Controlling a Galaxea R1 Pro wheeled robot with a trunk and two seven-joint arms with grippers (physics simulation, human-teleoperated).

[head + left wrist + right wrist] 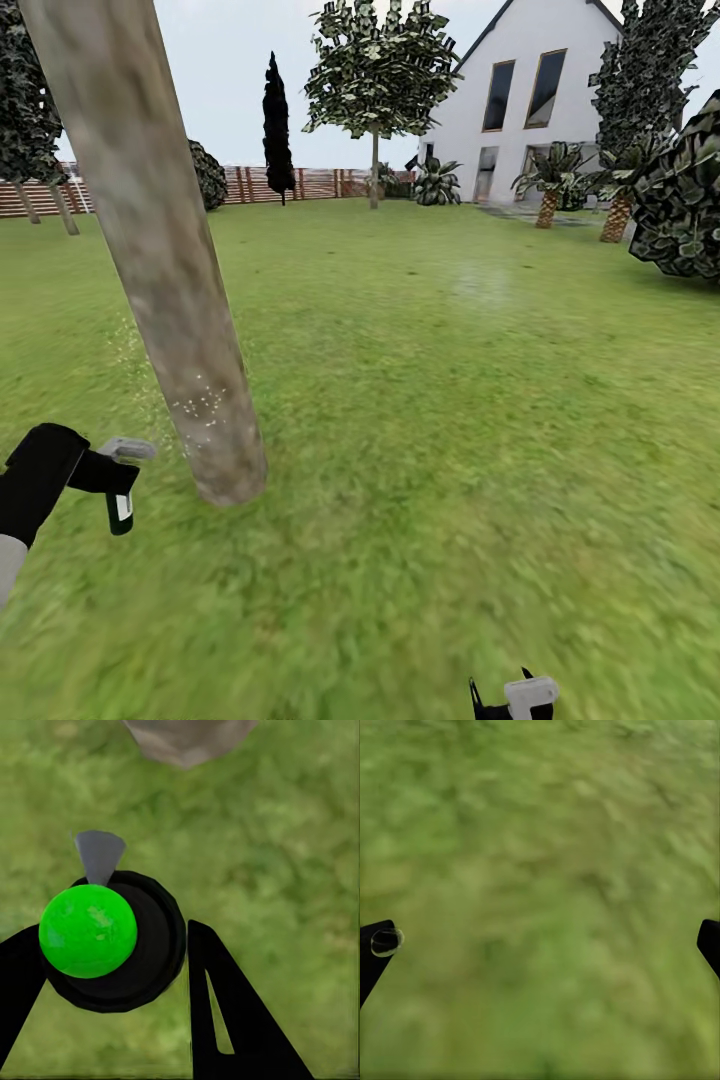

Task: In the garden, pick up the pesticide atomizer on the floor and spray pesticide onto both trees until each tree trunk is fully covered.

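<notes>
So the left gripper is clamped around the pesticide atomizer, sitting at about 8 o'clock in the head view, grey nozzle aimed at the leaning tree trunk just beside it; in the left wrist view the bottle sits between the two black fingers, with a bright green spot on top of it. There's a small cluster of whitish pesticide specks low on the bark, plus a faint scatter over the grass at roughly 9 o'clock of the trunk; the rest of the visible trunk looks bare, so I'd say coverage has barely started. To do this step well I'd keep the nozzle square to the bark and sweep it upward slowly, since some spray seems to be drifting past the edge; probably worth working around the trunk too. The right gripper hangs at 5 o'clock, fingertips spread wide over plain lawn, nothing in it. The other tree stands well apart near the fence, at about 12 o'clock.
</notes>
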